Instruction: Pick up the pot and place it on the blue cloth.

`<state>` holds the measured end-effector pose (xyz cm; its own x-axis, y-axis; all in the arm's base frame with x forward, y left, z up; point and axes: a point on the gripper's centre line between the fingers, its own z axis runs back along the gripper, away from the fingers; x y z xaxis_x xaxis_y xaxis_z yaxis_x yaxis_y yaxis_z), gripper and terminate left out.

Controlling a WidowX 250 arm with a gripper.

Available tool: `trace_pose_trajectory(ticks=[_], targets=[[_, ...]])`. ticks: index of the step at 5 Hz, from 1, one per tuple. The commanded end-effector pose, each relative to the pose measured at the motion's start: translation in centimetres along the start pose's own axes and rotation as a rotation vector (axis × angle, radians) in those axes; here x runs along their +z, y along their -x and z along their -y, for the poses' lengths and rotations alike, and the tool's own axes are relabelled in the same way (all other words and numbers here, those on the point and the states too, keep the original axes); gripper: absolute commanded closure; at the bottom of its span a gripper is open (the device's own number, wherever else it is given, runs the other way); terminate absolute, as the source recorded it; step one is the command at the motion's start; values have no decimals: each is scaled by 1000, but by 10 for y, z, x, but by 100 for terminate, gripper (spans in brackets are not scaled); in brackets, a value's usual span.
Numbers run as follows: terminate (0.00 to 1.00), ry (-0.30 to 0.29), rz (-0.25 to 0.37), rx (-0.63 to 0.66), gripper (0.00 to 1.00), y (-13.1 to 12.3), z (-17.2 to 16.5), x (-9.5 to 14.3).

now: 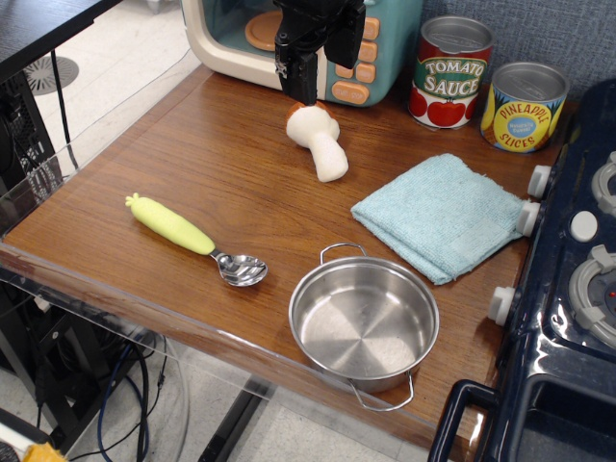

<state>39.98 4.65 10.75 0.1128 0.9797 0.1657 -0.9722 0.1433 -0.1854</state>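
The pot is a shiny steel pot with two wire loop handles. It stands upright and empty near the front edge of the wooden table. The blue cloth lies folded flat just behind and to the right of the pot, close to it. My gripper is black and hangs at the back of the table in front of the toy microwave, above a white mushroom toy. It is far from the pot. Its jaws stand apart with nothing between them.
A spoon with a yellow-green handle lies left of the pot. A tomato sauce can and a pineapple slices can stand at the back right. A toy microwave is at the back. A dark toy stove borders the right side.
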Motion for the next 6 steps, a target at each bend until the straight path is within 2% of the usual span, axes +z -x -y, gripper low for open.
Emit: trace_pose_trajectory(ticks=[1, 3, 4, 5, 6], targets=[[0, 0, 0, 0, 0, 0, 0, 0], [0, 6, -8, -60, 0, 15, -17, 4], [0, 27, -26, -141, 0, 24, -35, 11], [0, 45, -51, -267, 0, 32, -60, 12], [0, 45, -32, -412, 0, 44, -90, 9]])
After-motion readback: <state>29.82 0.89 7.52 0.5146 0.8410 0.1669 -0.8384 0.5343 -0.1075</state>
